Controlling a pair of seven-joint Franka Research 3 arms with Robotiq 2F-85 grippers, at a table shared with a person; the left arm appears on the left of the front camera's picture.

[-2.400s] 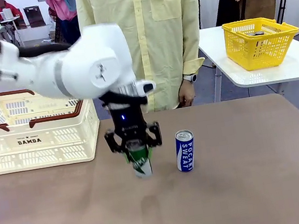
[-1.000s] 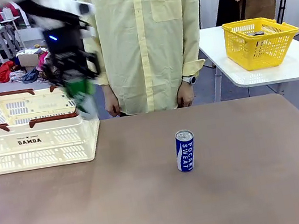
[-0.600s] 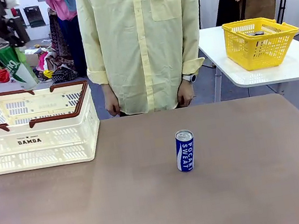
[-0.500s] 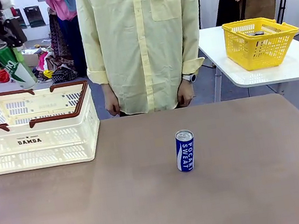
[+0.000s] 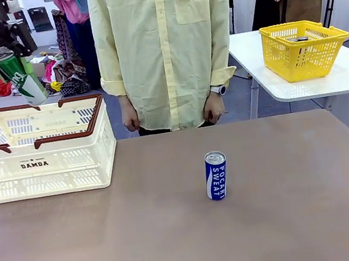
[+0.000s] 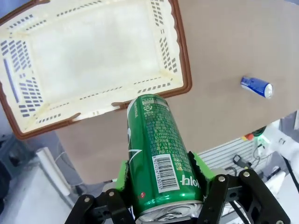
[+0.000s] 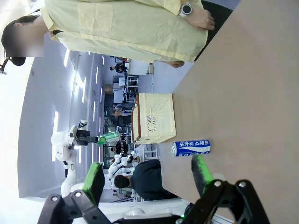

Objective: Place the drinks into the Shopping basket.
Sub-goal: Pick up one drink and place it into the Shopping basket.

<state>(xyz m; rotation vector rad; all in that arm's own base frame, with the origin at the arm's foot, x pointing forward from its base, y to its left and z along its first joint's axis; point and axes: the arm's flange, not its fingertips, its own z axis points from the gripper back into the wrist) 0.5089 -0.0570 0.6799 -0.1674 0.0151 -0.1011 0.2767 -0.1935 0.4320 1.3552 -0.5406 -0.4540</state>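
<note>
Gripping maybe-tilted green can (image 6: 156, 140): left pincer (image 6: 160, 169)

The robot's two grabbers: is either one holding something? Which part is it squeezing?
The left gripper holds the green can by its sides, near the silver-top end. The right gripper is open and holds nothing.

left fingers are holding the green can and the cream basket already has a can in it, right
No, the Shopping basket is empty, as the left wrist view shows. The left fingers do hold the green can.
</note>
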